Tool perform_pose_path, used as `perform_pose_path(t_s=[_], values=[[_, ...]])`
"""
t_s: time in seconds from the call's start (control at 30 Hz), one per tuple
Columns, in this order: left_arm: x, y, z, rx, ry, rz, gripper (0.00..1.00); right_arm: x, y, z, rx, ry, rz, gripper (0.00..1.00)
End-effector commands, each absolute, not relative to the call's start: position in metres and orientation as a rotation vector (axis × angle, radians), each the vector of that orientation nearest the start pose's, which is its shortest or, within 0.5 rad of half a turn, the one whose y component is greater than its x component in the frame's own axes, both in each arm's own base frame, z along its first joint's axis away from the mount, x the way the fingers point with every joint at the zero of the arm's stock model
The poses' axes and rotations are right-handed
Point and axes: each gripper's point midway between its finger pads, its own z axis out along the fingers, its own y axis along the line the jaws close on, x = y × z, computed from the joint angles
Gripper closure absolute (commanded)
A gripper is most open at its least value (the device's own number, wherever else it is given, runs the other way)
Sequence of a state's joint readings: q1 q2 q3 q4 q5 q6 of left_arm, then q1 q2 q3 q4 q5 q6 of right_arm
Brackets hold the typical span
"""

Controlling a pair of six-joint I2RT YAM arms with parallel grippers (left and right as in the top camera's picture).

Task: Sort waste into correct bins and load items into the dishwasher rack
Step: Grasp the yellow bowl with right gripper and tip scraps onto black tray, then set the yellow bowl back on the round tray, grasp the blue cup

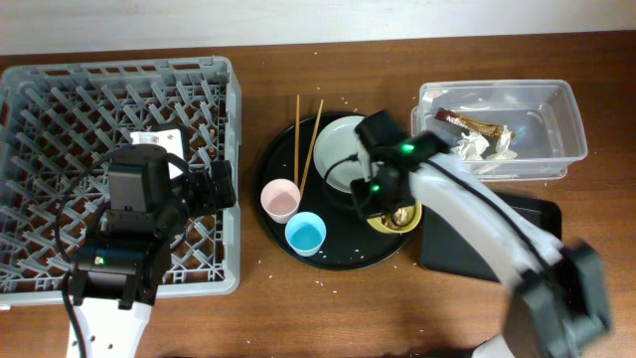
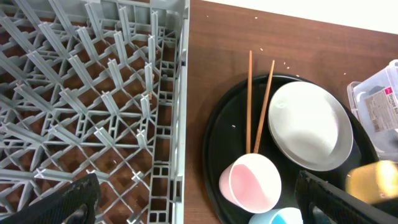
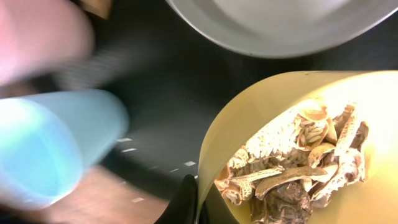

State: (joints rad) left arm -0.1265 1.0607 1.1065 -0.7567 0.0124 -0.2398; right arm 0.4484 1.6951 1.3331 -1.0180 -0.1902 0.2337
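Overhead, yellow bowl (image 1: 396,228) mostly hidden, blue cup (image 3: 43,149) in focus, dishwasher rack (image 2: 93,93) cropped

Two chopsticks (image 1: 297,139), a pink cup (image 1: 280,200) and a blue cup (image 1: 305,235), one plate (image 1: 336,149), one bowl (image 3: 236,130), one rack (image 1: 60,99), one tub (image 1: 571,129).

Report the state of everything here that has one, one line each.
dishwasher rack, no dishes loaded
plate, empty, on round tray
chopsticks, lying beside plate
pink cup, upright, empty
blue cup, upright, empty
yellow bowl, holding food scraps
clear tub, holding wrapper and napkin
black tray, nothing visible inside
left end effector, open
right end effector, shut on yellow bowl
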Motion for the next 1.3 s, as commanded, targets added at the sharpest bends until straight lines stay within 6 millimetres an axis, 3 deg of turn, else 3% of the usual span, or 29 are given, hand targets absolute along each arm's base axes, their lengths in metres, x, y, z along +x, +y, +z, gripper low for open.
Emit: perform_pose_path(t_s=[0.0, 0.07, 0.13, 0.23, 0.37, 0.43, 0.5, 0.63, 0.93, 1.0, 1.07, 1.1, 1.13, 1.17, 1.2, 1.23, 1.27], values=[[0.319, -0.043, 0.263, -0.120, 2.269, -0.217, 0.01, 0.299, 0.170, 0.192, -0.242, 2.775, 0.645, 0.96], [0.318, -0.044, 0.261, -0.118, 2.278, -0.217, 0.01, 0.297, 0.150, 0.207, -0.147, 2.753, 0.707, 0.96], [0.318, -0.043, 0.261, -0.119, 2.280, -0.216, 0.01, 0.289, 0.121, 0.219, -0.076, 2.734, 0.883, 0.96], [0.318, -0.043, 0.260, -0.119, 2.280, -0.216, 0.01, 0.289, 0.072, 0.196, 0.141, 2.721, 0.987, 0.96], [0.318, -0.043, 0.260, -0.119, 2.280, -0.216, 0.00, 0.291, 0.031, 0.187, 0.299, 2.342, 1.392, 0.96], [0.318, -0.043, 0.261, -0.119, 2.280, -0.216, 0.01, 0.290, 0.006, 0.190, 0.332, 2.152, 1.443, 0.96], [0.318, -0.043, 0.261, -0.119, 2.280, -0.216, 0.01, 0.287, -0.012, 0.192, 0.351, 2.072, 1.418, 0.96], [0.318, -0.044, 0.261, -0.118, 2.280, -0.216, 0.01, 0.289, -0.010, 0.212, 0.249, 1.939, 1.459, 0.96], [0.318, -0.044, 0.260, -0.118, 2.281, -0.216, 0.01, 0.289, -0.011, 0.211, 0.213, 1.931, 1.437, 0.96], [0.318, -0.044, 0.260, -0.118, 2.280, -0.216, 0.01, 0.289, -0.007, 0.228, 0.195, 1.822, 1.528, 0.96], [0.318, -0.044, 0.261, -0.118, 2.280, -0.216, 0.01, 0.294, -0.011, 0.214, 0.302, 1.896, 1.549, 0.96], [0.318, -0.044, 0.261, -0.118, 2.280, -0.216, 0.01, 0.294, -0.011, 0.216, 0.260, 1.879, 1.533, 0.96], [0.318, -0.044, 0.260, -0.118, 2.280, -0.216, 0.01, 0.295, -0.014, 0.203, 0.254, 1.951, 1.456, 0.96], [0.318, -0.044, 0.260, -0.118, 2.280, -0.216, 0.01, 0.292, -0.011, 0.203, 0.337, 1.958, 1.522, 0.96], [0.318, -0.044, 0.260, -0.118, 2.281, -0.216, 0.01, 0.290, -0.005, 0.208, 0.265, 1.930, 1.523, 0.96], [0.318, -0.044, 0.261, -0.118, 2.280, -0.216, 0.01, 0.293, -0.010, 0.189, 0.283, 2.037, 1.435, 0.96], [0.318, -0.044, 0.261, -0.118, 2.280, -0.216, 0.01, 0.292, -0.006, 0.193, 0.389, 2.012, 1.545, 0.96]])
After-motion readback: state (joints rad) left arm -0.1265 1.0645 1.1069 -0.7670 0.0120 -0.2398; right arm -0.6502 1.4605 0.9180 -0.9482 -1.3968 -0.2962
